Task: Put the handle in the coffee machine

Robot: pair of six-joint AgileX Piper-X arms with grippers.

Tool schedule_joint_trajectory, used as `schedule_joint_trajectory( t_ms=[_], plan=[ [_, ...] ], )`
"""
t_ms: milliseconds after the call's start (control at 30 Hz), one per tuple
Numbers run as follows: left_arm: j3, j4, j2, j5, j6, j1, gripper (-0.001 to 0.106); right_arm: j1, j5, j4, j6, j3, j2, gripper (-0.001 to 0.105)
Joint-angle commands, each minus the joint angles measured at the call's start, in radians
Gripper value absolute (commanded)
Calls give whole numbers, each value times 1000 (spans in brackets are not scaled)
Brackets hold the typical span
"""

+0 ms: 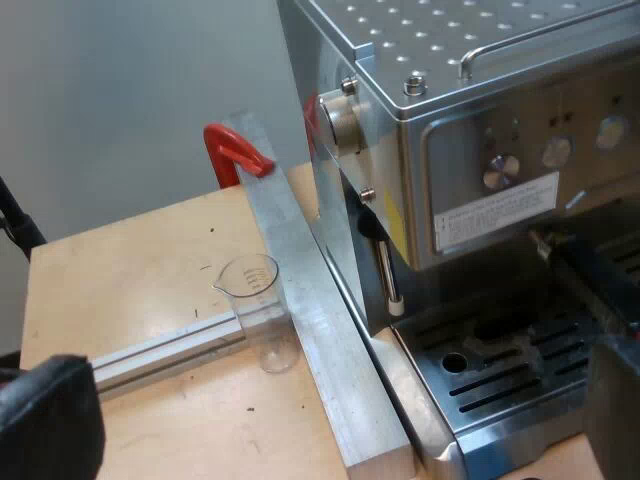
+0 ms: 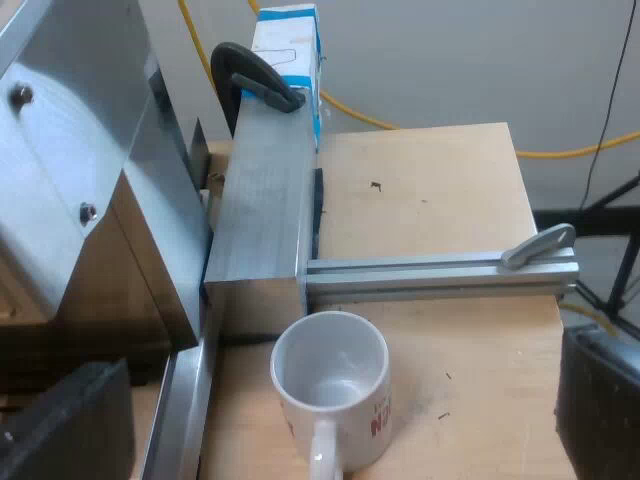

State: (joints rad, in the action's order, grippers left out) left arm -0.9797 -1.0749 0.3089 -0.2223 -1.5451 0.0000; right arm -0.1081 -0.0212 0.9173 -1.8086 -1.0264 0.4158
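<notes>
The handle sits in neither gripper: the left gripper (image 1: 330,400) gapes wide, empty, before the espresso machine (image 1: 480,150); the right gripper (image 2: 335,410) likewise over the mug (image 2: 332,368). A dark bar (image 1: 585,285) under the machine's front may be it, I can't tell. Next, likely, locating and grasping it.

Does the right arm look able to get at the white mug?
Probably yes: the mug stands upright just ahead of the open right pincer, its handle turned toward it, with nothing between them.
</notes>
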Motion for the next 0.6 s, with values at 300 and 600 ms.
schedule_joint_trajectory(
  t_ms=[300,600],
  plan=[
    [89,11,-170,1,92,0,105,5,-4,-40,-38,149,-326,86],
    [215,16,-324,1,92,0,105,3,-25,0,-32,172,-468,86]
  ],
)
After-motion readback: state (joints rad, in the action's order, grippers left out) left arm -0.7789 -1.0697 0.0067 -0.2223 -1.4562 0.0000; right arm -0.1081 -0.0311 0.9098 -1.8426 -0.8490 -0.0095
